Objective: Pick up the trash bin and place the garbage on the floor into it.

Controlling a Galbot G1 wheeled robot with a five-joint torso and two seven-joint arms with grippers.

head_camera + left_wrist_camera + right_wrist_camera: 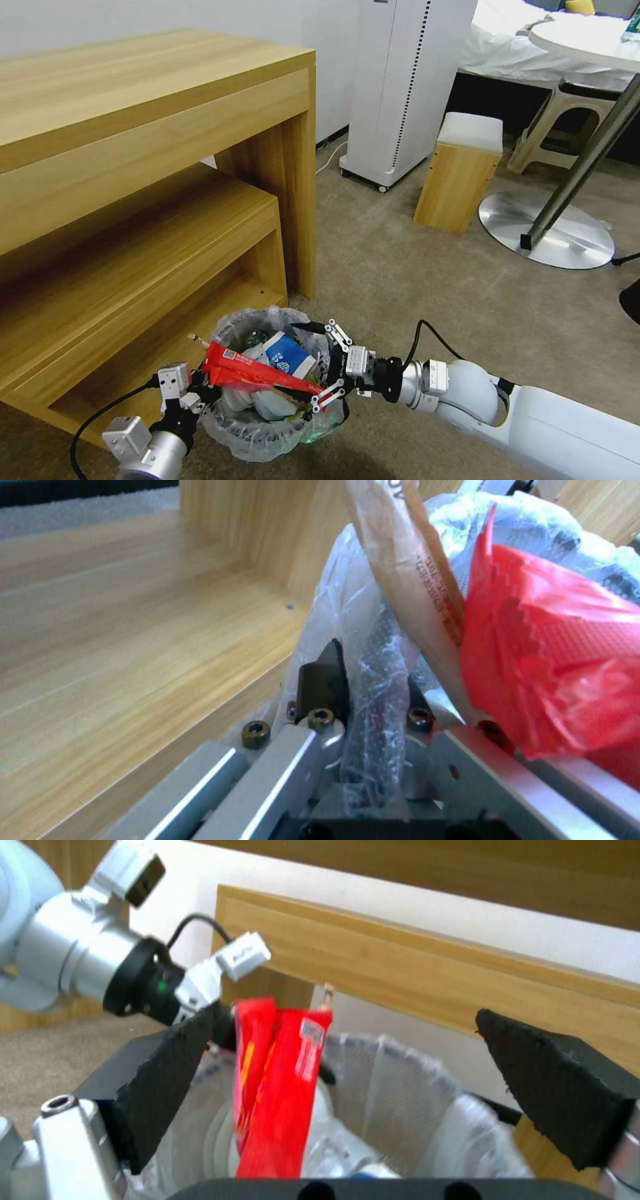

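Jaws at the bin, lower centre of the head view.

Left gripper (195, 398) pinching rim of trash bin (267, 437); right gripper (325, 362) jaws spread over it, touching nothing. Red wrapper (257, 377) lying across the rim, blue-white cup (288, 357) inside, carpet floor (427, 293) beneath.

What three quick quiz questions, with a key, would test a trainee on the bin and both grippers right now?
1. True or false: the left gripper is clamped on the trash bin rim.
2. What lies across the bin's mouth: A, red wrapper; B, a slipper?
3. What state are the right gripper fingers in?

Key: 1 true, closed on the lined rim. 2 A. 3 Spread open, with the wrapper in the gap between them.
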